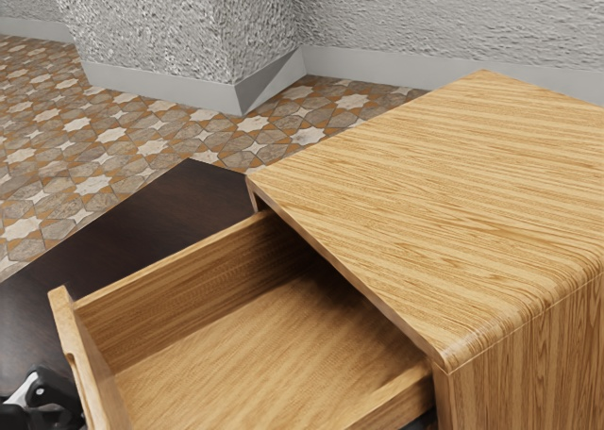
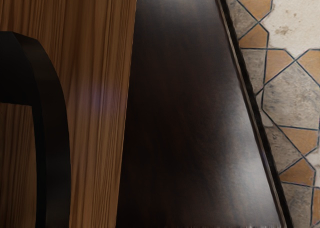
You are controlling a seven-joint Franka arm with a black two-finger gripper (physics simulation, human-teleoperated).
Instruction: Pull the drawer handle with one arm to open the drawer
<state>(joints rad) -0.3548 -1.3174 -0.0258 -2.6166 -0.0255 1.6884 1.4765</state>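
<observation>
A light wooden cabinet (image 1: 453,213) stands on a dark table (image 1: 142,232). Its drawer (image 1: 264,355) is pulled far out toward the exterior view's left, and its inside is bare. The drawer's front panel (image 1: 83,355) is the part nearest my hand. My gripper (image 1: 38,404) shows as a black and white piece at the lower left corner, just outside that panel. In the wrist view the black curved part of my gripper shows in front of the wooden drawer front (image 2: 95,88). This part hides how my hand meets the panel.
The dark tabletop (image 2: 190,118) stretches out beside the drawer front to a straight edge. Beyond it lies a patterned tile floor (image 1: 85,138). A grey textured wall (image 1: 189,24) with a jutting corner stands at the back.
</observation>
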